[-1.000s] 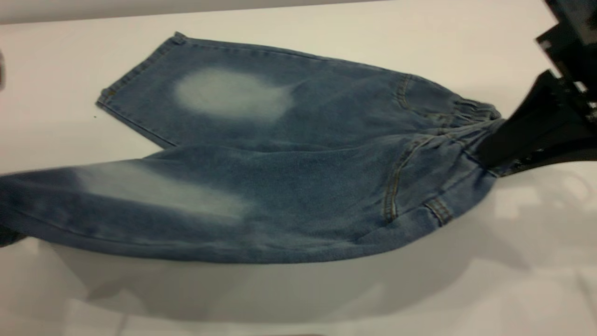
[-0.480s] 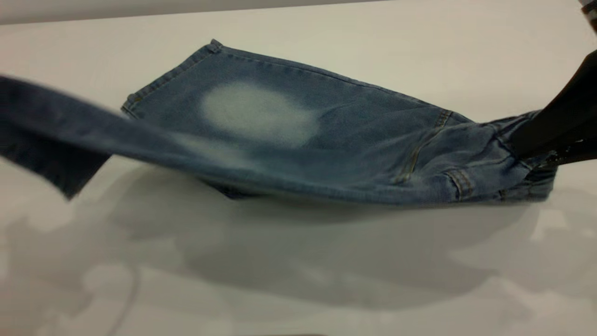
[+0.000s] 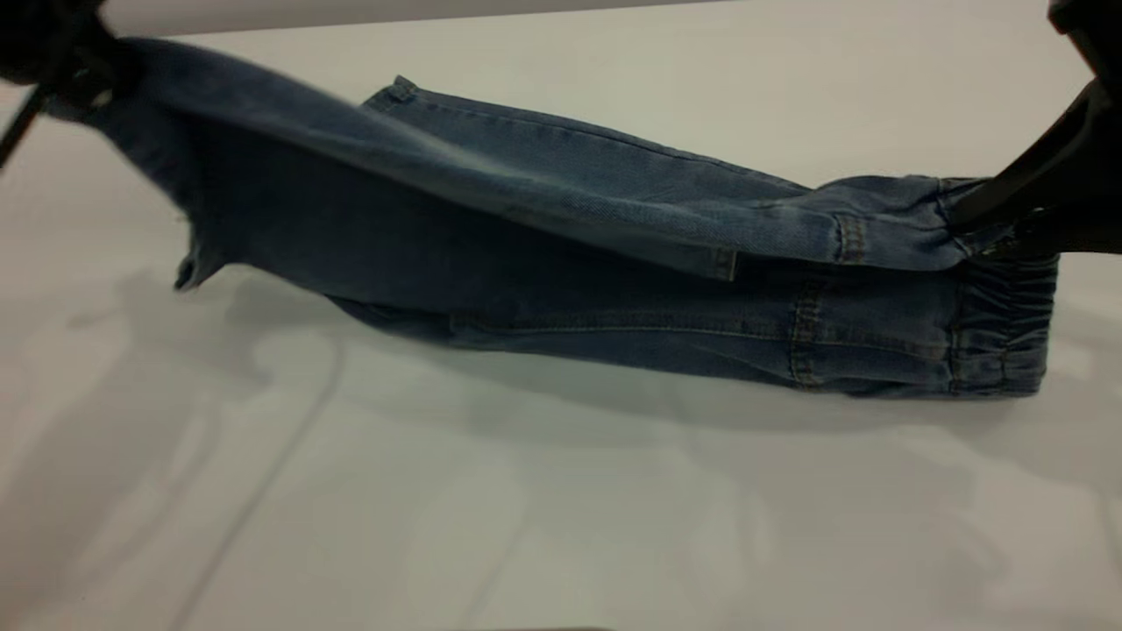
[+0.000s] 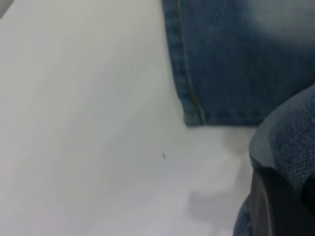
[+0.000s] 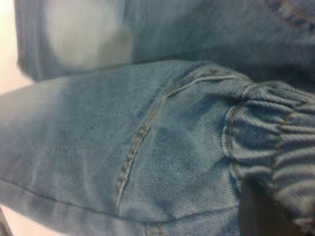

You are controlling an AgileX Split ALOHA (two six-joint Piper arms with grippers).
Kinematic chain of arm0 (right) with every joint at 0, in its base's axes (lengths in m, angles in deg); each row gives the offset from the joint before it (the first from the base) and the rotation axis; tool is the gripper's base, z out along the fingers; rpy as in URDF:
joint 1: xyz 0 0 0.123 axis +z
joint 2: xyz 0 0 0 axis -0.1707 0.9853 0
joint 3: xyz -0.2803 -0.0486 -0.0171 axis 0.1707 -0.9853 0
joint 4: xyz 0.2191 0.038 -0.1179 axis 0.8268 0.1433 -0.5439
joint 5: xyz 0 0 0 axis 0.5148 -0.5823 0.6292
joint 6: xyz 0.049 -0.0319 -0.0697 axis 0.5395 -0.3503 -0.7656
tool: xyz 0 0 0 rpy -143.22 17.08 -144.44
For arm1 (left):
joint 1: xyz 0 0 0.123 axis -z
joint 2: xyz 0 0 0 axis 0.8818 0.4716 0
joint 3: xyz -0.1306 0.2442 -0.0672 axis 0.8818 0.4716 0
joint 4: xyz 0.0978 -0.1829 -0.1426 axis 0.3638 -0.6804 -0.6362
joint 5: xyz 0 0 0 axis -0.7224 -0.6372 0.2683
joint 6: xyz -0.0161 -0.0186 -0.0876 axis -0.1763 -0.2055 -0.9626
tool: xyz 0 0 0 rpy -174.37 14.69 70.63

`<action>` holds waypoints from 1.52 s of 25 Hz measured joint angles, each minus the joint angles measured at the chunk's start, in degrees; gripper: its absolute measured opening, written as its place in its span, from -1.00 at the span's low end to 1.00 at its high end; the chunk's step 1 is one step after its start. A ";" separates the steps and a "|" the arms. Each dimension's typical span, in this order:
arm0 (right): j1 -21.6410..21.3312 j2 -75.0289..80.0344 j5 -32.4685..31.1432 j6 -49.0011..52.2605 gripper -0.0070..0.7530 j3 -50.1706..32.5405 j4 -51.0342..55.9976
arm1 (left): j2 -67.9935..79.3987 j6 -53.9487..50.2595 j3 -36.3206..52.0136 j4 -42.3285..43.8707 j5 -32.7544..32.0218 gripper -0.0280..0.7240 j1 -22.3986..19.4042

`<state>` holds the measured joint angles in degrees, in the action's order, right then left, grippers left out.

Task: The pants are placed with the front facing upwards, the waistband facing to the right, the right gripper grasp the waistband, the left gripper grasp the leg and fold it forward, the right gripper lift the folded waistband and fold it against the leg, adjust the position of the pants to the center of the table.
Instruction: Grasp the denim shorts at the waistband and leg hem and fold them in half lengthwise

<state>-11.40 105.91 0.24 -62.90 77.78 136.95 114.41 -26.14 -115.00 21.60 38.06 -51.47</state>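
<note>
Near leg of pants [image 3: 561, 263] now swung up over far leg since earlier frame. Left claw [image 3: 53, 53] grasping cuff, right claw [image 3: 1008, 219] clenched on waistband [image 3: 999, 324], above desk [image 3: 561, 526]. Risk: cuff slips mid-swing, legs land misaligned.

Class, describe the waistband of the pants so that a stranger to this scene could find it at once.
Start at the white table, where blue denim pants lie partly lifted. Follow them to their right end, where the right gripper holds them. The waistband is the narrow, darker, ruched elastic strip there, gathered while the remaining denim is smooth.
</note>
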 joint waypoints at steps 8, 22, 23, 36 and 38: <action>0.00 10.61 0.82 -5.30 -0.87 1.58 14.85 | 14.35 0.00 -10.67 0.00 -0.25 -0.87 0.00; 0.00 20.57 -1.16 5.63 -0.85 9.51 15.78 | 27.60 -0.82 -23.05 0.00 -0.03 -0.87 1.24; 0.00 20.62 -1.10 7.28 -0.85 9.51 15.78 | 28.44 -1.35 -23.94 -0.13 -0.14 -0.87 1.28; -0.32 20.64 3.29 23.73 -0.84 10.62 15.77 | 34.04 -11.43 -33.95 -0.24 -7.53 -0.86 1.35; -0.78 20.64 3.69 24.45 -0.84 11.79 15.77 | 34.57 -11.55 -34.58 -0.39 -7.56 -0.86 1.35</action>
<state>-12.17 126.55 3.93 -38.45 89.57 152.72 148.99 -37.70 -149.58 21.21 30.50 -50.12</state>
